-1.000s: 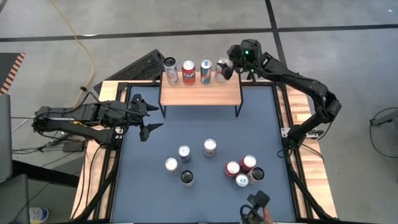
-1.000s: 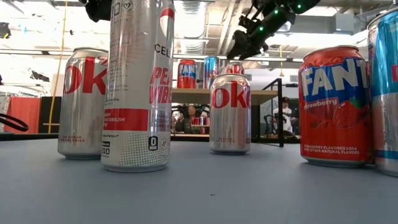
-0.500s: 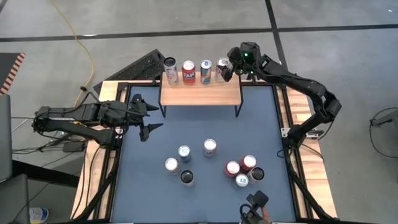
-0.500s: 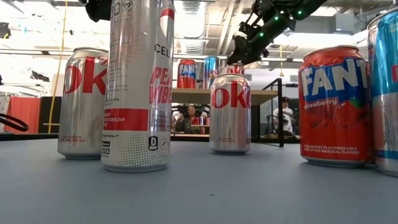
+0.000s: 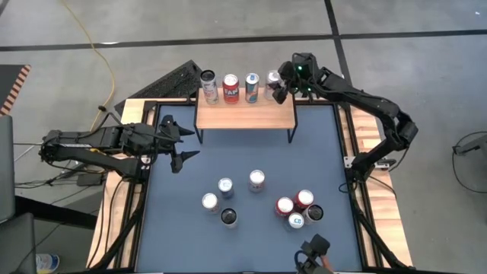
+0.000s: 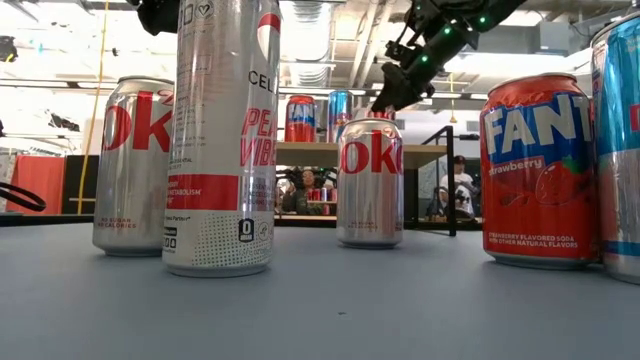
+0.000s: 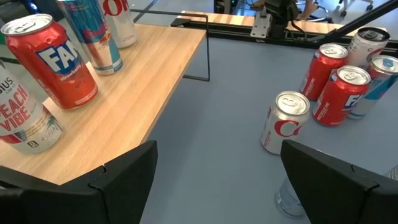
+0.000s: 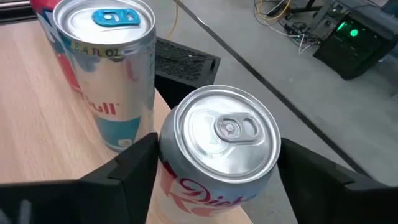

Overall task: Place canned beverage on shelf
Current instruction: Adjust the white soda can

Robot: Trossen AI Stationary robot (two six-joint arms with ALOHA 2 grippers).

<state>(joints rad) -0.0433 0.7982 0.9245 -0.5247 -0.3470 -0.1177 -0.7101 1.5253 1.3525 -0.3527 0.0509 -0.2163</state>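
The shelf (image 5: 243,114), a light-wood top on thin black legs, stands at the table's far edge. On it stand a silver Celsius can (image 5: 208,85), a red Fanta can (image 5: 230,87) and a Red Bull can (image 5: 252,87). A silver Diet Coke can (image 5: 272,77) is at the right end. My right gripper (image 5: 278,90) is at that end, with the Diet Coke can (image 8: 217,143) between its fingers. My left gripper (image 5: 181,141) waits open over the table's left side, its fingers (image 7: 124,174) around nothing. My right gripper has the Diet Coke can between its two fingers. One finger (image 8: 134,165) lies against one side of the can's wall (image 8: 166,177), just below the rim; the other lies against the opposite side. The fingers slant down from the right. The can stands nearly upright; its base is hidden.
Several loose cans stand on the blue table: a cluster at the near right (image 5: 298,209), one in the middle (image 5: 257,180), and three left of it (image 5: 221,202). Wooden rims (image 5: 380,205) run along both sides of the table. A dark device (image 5: 313,255) sits at the near edge.
My right gripper has sunk a little and tipped further down at the shelf's right end. In the low view it has come down onto the can there. In the high view the can's top still shows in part on the gripper's left side.
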